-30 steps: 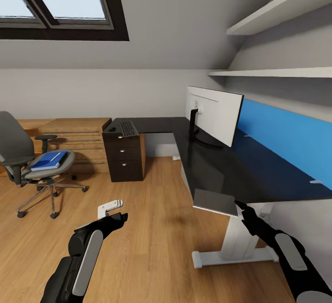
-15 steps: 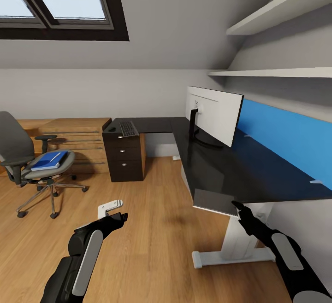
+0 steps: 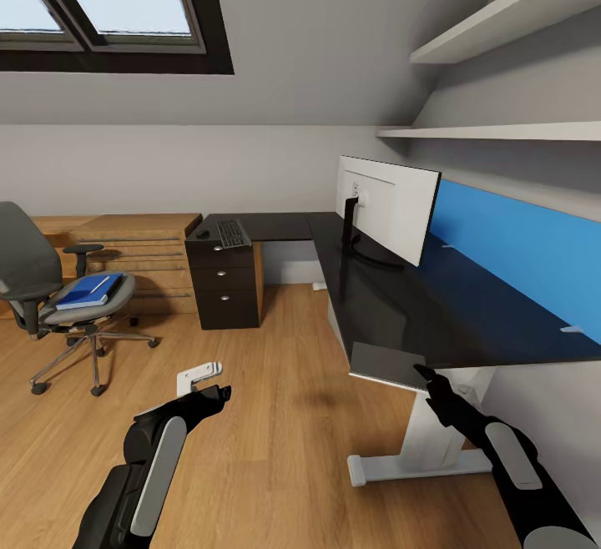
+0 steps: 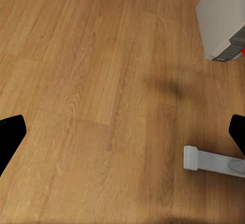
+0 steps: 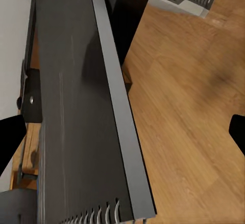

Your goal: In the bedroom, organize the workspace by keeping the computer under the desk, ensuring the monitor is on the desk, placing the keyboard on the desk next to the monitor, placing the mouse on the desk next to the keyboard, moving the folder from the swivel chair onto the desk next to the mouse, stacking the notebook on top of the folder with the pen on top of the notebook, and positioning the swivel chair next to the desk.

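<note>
Left gripper (image 3: 205,384): hangs low over the bare floor (image 4: 102,81), holding nothing. Its black fingers (image 4: 10,134) are spread wide in the left wrist view, probably parked while the other arm works.
Right gripper (image 3: 425,375): reaches up to the near corner of the desk (image 3: 392,299). Its fingers (image 5: 9,138) are far apart, with the notebook lying between them but not pinched. I judge it to be lining up for a grasp.
Notebook (image 3: 386,363): a thin, stiff, dark grey slab with wire rings along one end. It lies flat at the desk's near corner. That edge seems to poke past the worktop, which would give the fingers something to close on.
Computer (image 4: 223,18): a pale grey box with a vented face, standing on the floor by the white desk foot (image 4: 206,160).
Floor: warm wood planks with a matt grain.
Desk: a glossy black L-shaped top on white legs, with a bright blue panel (image 3: 517,253) behind it.
Monitor (image 3: 388,207): wide, with a pale back and a round black stand. It is already on the desk.
Chair (image 3: 58,299): grey cloth on a chrome star base, well apart from the desk.
Folder (image 3: 83,293): flat and bright blue, on the chair seat with a slim white pen (image 3: 100,284) on top. It has not been moved yet.
Keyboard (image 3: 232,234): flat and black, on the far wing above the drawers (image 3: 224,282), far from the monitor.
Mouse (image 3: 203,234): a small dark lump just beside the keyboard.
</note>
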Robot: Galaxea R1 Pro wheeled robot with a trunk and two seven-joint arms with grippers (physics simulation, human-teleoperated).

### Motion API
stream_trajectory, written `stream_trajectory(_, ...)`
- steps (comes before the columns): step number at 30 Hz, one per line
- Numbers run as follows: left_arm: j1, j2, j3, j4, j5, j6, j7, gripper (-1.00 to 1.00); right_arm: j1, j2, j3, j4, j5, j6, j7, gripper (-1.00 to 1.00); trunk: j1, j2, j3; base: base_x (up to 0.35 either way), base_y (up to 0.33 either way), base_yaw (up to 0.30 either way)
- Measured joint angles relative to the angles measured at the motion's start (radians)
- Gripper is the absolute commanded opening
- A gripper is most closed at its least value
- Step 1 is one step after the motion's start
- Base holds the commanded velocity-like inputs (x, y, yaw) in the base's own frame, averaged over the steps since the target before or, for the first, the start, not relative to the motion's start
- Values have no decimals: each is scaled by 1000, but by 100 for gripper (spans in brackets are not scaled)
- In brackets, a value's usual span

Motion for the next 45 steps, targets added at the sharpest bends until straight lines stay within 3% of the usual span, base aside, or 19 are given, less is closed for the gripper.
stream_trajectory(14, 0, 0, 0, 0, 1, 0, 0, 100, 0, 0, 41, 0, -1, -4, -1, 100, 0, 0, 0, 0, 0, 0)
stream_trajectory(23, 0, 0, 0, 0, 0, 0, 0, 100, 0, 0, 46, 0, -1, -4, -1, 100, 0, 0, 0, 0, 0, 0)
stream_trajectory(24, 0, 0, 0, 0, 0, 0, 0, 100, 0, 0, 46, 0, -1, -4, -1, -100, 0, 0, 0, 0, 0, 0)
stream_trajectory(45, 0, 0, 0, 0, 1, 1, 0, 100, 0, -1, 49, -2, -5, -2, 2, -100, 0, 0, 0, 0, 0, 0)
